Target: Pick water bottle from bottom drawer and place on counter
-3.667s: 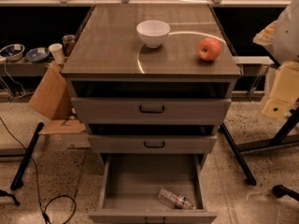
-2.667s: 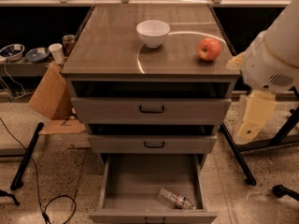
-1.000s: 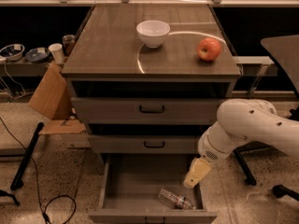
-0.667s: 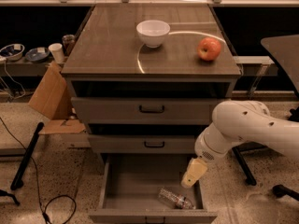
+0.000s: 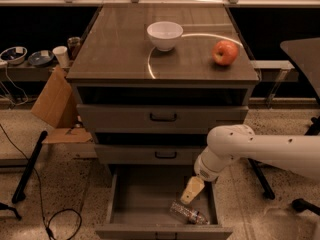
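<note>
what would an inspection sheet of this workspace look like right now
surface: counter carries a white bowl and a red apple
job's things: water bottle lies on its side at the front right of the open bottom drawer
clutter: cardboard leans left of the cabinet; cup and dishes on a low shelf
grippers: gripper hangs in the drawer just above the bottle; contact unclear
cables: black cable loops on the floor, front left
surroundings: black stand leg on the speckled floor, left
</note>
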Available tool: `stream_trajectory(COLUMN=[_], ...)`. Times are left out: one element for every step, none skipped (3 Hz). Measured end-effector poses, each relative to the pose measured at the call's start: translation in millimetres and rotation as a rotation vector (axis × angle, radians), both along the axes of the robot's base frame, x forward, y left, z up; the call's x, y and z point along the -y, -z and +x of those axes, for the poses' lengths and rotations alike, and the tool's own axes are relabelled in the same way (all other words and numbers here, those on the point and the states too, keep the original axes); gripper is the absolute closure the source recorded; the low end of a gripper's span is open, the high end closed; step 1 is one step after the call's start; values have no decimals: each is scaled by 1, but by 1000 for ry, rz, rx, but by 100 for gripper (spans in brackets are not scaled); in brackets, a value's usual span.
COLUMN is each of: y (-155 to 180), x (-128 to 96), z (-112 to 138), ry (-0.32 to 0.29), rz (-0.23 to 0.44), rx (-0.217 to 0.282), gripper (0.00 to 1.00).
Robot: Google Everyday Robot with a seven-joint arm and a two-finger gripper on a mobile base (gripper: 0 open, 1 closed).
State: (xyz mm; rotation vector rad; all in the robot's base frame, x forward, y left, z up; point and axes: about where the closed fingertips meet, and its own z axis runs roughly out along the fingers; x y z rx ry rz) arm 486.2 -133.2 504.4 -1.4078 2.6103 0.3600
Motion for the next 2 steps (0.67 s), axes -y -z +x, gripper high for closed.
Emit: stream_trajectory(y=[59,113], x=[-4,-5], z=[8,12], ry=[32,57], rz=[6,5], rx=[-38,-73], gripper=[0,0])
